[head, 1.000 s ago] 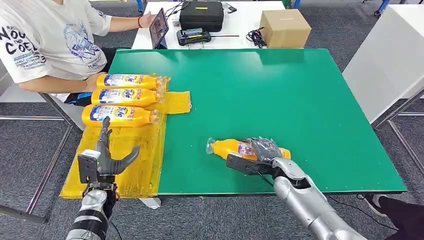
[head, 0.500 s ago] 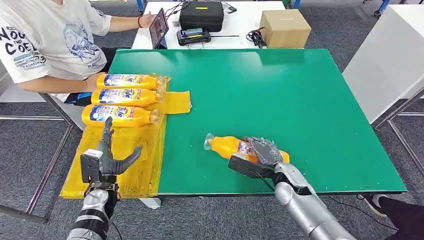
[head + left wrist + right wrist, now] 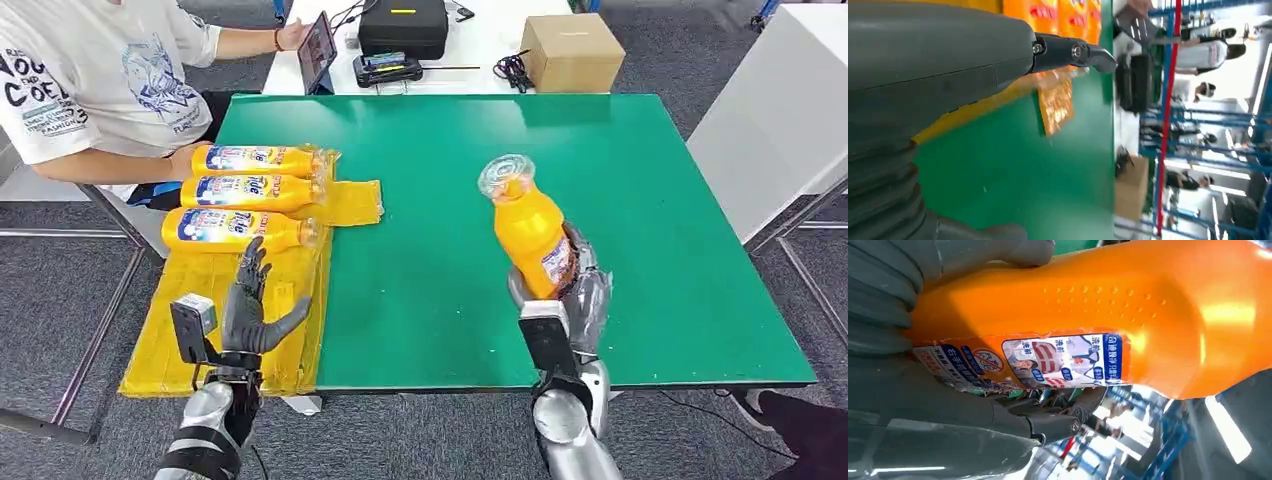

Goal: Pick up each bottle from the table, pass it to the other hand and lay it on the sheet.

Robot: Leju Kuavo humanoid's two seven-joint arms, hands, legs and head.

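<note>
Step in hand: pickup done, handover not yet made. Your right hand [image 3: 572,300] is clamped on the orange detergent bottle [image 3: 530,225], lifted off the green bench [image 3: 600,180], near upright, cap end tilted up and away from you. Grip sits on the lower body, over the label.

Your left hand [image 3: 250,305] has its fingers spread and holds nothing. It hovers above the yellow sheet [image 3: 230,350], well apart from the bottle.

My read on the next move: bring the hands together over the bench and have the left hand take the free upper body, clear of the right hand's fingers. Then lay it on the sheet beside the three laid bottles [image 3: 245,190].

View differences:
- Right wrist view confirms the thumb and fingers wrap the bottle at the label; head view half hides that.
- Left wrist view is blurred, though it shows an outstretched finger with nothing in it.
- Head view gives the gap between the hands.
</note>
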